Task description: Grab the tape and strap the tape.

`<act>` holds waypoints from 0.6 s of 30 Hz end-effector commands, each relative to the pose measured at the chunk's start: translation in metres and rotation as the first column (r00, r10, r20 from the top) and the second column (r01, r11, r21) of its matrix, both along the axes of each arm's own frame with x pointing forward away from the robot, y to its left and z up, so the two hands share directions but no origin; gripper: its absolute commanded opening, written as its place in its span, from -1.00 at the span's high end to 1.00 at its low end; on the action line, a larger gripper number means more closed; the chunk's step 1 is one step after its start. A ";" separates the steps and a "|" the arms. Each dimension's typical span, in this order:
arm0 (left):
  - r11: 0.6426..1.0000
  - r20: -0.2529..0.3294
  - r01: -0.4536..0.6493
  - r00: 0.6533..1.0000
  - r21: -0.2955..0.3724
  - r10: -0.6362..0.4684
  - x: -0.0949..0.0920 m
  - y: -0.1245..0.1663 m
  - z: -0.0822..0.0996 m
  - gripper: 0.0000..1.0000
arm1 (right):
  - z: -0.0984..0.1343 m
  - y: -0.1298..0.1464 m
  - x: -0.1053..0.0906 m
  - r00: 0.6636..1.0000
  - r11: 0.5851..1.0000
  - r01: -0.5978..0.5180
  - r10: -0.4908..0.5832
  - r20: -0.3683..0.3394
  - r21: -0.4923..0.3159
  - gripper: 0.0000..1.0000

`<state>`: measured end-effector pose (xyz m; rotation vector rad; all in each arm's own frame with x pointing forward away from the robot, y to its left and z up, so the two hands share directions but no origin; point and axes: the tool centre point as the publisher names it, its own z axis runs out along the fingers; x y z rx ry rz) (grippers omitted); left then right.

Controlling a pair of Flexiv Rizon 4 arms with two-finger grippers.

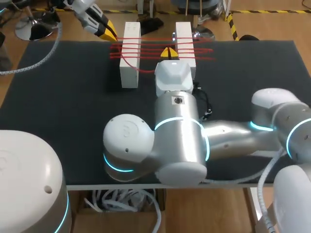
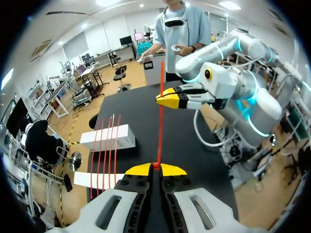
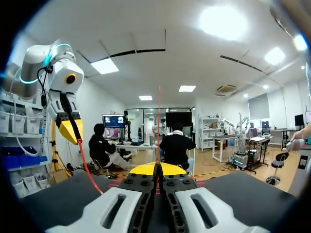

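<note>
Closest to the camera is the right arm (image 1: 180,141). It comes in from the tabletop's near right corner, its thick silver elbow bent over the near edge. The forearm then runs straight out toward the far edge, ending over the gap between two white blocks.

Under it lies the dark tabletop (image 1: 58,107). The left arm (image 1: 85,12) enters at the far left corner and slants down and inward, its wrist held above the far edge.

The left block (image 1: 130,58) and the right block (image 1: 184,36) stand side by side near the middle of the far edge, well apart, with their long sides parallel.

The right claw (image 1: 168,52) points away from the robot, between the blocks and just beside the right one. In the right wrist view its yellow tips (image 3: 157,168) are pressed together, with a strand of tape coming up from between them.

The left claw (image 1: 108,30) hangs just outside the left block's far end. In the left wrist view its tips (image 2: 156,169) are likewise closed, pinching the tape.

The red tape (image 1: 146,48) crosses from block to block in several near-parallel strands, and one loop sags toward the near side. From the left claw a slack strand (image 2: 160,131) sags in a curve toward the right claw (image 2: 170,99).
</note>
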<state>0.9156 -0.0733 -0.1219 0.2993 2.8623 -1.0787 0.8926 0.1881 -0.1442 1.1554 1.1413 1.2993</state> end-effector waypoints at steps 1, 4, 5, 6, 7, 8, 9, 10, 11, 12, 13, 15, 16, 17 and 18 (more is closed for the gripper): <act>1.000 -0.003 0.002 1.000 0.004 -0.002 0.001 0.000 0.001 1.00 | 0.002 0.009 0.006 0.996 0.996 0.091 -0.091 -0.018 0.013 1.00; 1.000 -0.003 0.002 1.000 0.004 -0.002 0.001 0.000 0.001 1.00 | 0.003 0.011 0.008 0.996 0.996 0.084 -0.083 -0.033 0.025 1.00; 1.000 -0.003 0.002 1.000 0.004 -0.002 0.001 0.000 0.001 1.00 | 0.003 0.011 0.009 0.996 0.996 0.080 -0.079 -0.030 0.026 1.00; 1.000 -0.003 0.002 1.000 0.004 -0.002 0.001 0.000 0.001 1.00 | 0.003 0.011 0.009 0.996 0.996 0.079 -0.077 -0.042 0.037 1.00; 1.000 -0.003 0.002 1.000 0.004 -0.002 0.001 0.000 0.001 1.00 | 0.003 0.011 0.009 0.997 0.997 0.069 -0.068 -0.044 0.039 1.00; 1.000 -0.003 0.002 1.000 0.004 -0.002 0.001 0.000 0.001 1.00 | 0.003 0.011 0.009 0.997 0.997 0.060 -0.057 -0.050 0.046 1.00; 1.000 -0.003 0.002 1.000 0.004 -0.002 0.001 0.000 0.001 1.00 | 0.003 0.011 0.009 0.997 0.997 0.060 -0.057 -0.050 0.046 1.00; 1.000 -0.003 0.002 1.000 0.004 -0.002 0.001 0.000 0.001 1.00 | 0.003 0.011 0.009 0.997 0.997 0.060 -0.057 -0.050 0.046 1.00; 1.000 -0.003 0.002 1.000 0.004 -0.002 0.001 0.000 0.001 1.00 | 0.003 0.011 0.009 0.997 0.997 0.060 -0.057 -0.050 0.046 1.00; 1.000 -0.003 0.002 1.000 0.004 -0.002 0.001 0.000 0.001 1.00 | 0.003 0.011 0.009 0.997 0.997 0.060 -0.057 -0.050 0.046 1.00; 1.000 -0.003 0.002 1.000 0.004 -0.002 0.001 0.000 0.001 1.00 | 0.003 0.011 0.009 0.997 0.997 0.060 -0.057 -0.050 0.046 1.00; 1.000 -0.003 0.002 1.000 0.004 -0.002 0.001 0.000 0.001 1.00 | 0.003 0.011 0.009 0.997 0.997 0.060 -0.057 -0.050 0.046 1.00; 1.000 -0.003 0.002 1.000 0.004 -0.002 0.001 0.000 0.001 1.00 | 0.003 0.011 0.009 0.997 0.997 0.060 -0.057 -0.050 0.046 1.00; 1.000 -0.003 0.002 1.000 0.004 -0.002 0.001 0.000 0.001 1.00 | 0.003 0.011 0.009 0.997 0.997 0.060 -0.057 -0.050 0.046 1.00; 1.000 -0.003 0.002 1.000 0.004 -0.002 0.001 0.000 0.001 1.00 | 0.003 0.011 0.009 0.997 0.997 0.060 -0.057 -0.050 0.046 1.00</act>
